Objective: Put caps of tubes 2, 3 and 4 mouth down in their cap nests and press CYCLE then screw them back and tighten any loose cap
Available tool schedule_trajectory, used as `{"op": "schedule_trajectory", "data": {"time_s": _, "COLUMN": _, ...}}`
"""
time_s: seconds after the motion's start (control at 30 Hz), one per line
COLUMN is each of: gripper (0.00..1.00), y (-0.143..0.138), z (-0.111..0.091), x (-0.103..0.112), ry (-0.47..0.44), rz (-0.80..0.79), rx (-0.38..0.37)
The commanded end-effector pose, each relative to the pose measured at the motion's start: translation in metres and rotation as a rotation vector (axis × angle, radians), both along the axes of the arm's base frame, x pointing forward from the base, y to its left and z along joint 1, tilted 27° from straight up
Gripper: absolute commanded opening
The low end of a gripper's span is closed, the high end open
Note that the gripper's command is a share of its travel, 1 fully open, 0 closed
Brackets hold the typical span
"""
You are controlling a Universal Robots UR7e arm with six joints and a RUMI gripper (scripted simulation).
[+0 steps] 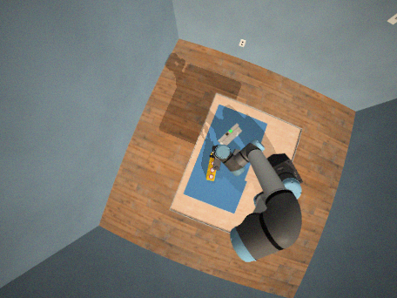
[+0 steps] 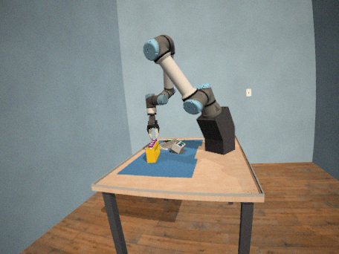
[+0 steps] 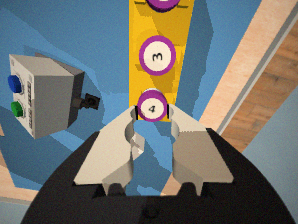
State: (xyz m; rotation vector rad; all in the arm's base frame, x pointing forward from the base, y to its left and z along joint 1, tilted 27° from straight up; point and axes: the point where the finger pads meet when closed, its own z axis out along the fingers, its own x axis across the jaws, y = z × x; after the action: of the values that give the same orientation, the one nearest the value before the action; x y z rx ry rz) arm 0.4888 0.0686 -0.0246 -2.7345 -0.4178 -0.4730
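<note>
The claw [image 2: 153,137] [image 3: 152,105] is clamping on cap 4 [image 2: 155,140] [image 3: 152,108], its two fingertips pressing from opposite sides. Cap 4 is sitting on its tube at the near end of DS [image 1: 209,172] [image 2: 152,156] [image 3: 184,30], directly between the tips. The long axis of DS is running away from the claw through the finger gap, so the tips are flanking the row and cap 3 [image 3: 151,57] is lying next beyond, outside the grip. Farther out, CT [image 1: 225,139] [image 2: 168,145] is showing its green lamp [image 1: 230,131] [image 2: 169,140], and the key housing [image 2: 178,148] [image 3: 52,100] is standing apart from DS on the worktop [image 1: 283,132] [image 2: 178,189] [image 3: 240,60]. The arm is probably screwing cap 4 home; the coming turn is needing a centred, upright wrist, since any lean is risking slip or cross-threading.
</note>
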Motion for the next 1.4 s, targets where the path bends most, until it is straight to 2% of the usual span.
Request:
{"op": "schedule_trajectory", "data": {"time_s": 0.0, "gripper": 0.00, "y": 0.0002, "z": 0.0002, "x": 0.0003, "ry": 0.091, "rz": -0.234, "rx": 0.057}}
{"op": "schedule_trajectory", "data": {"time_s": 0.07, "gripper": 0.00, "y": 0.0002, "z": 0.0002, "x": 0.0003, "ry": 0.091, "rz": -0.234, "rx": 0.057}}
{"op": "schedule_trajectory", "data": {"time_s": 0.33, "gripper": 0.00, "y": 0.0003, "z": -0.0002, "x": 0.0004, "ry": 0.235, "rz": -0.588, "rx": 0.165}}
{"op": "schedule_trajectory", "data": {"time_s": 0.63, "gripper": 0.00, "y": 0.0003, "z": -0.0002, "x": 0.0004, "ry": 0.235, "rz": -0.588, "rx": 0.165}}
{"op": "schedule_trajectory", "data": {"time_s": 0.67, "gripper": 0.35, "y": 0.0004, "z": -0.0002, "x": 0.0004, "ry": 0.235, "rz": -0.588, "rx": 0.165}}
{"op": "schedule_trajectory", "data": {"time_s": 1.0, "gripper": 0.35, "y": 0.0003, "z": -0.0002, "x": 0.0004, "ry": 0.235, "rz": -0.587, "rx": 0.165}}
{"op": "schedule_trajectory", "data": {"time_s": 1.13, "gripper": 0.35, "y": 0.0002, "z": 0.0002, "x": 0.0003, "ry": 0.118, "rz": -0.298, "rx": 0.076}}
{"op": "schedule_trajectory", "data": {"time_s": 1.2, "gripper": 0.35, "y": 0.0002, "z": 0.0002, "x": 0.0003, "ry": 0.118, "rz": -0.298, "rx": 0.076}}
{"op": "schedule_trajectory", "data": {"time_s": 1.27, "gripper": 0.35, "y": 0.0002, "z": 0.0002, "x": 0.0003, "ry": 0.054, "rz": -0.143, "rx": 0.029}}
{"op": "schedule_trajectory", "data": {"time_s": 1.37, "gripper": 0.35, "y": 0.0002, "z": 0.0002, "x": 0.0003, "ry": 0.024, "rz": -0.068, "rx": 0.006}}
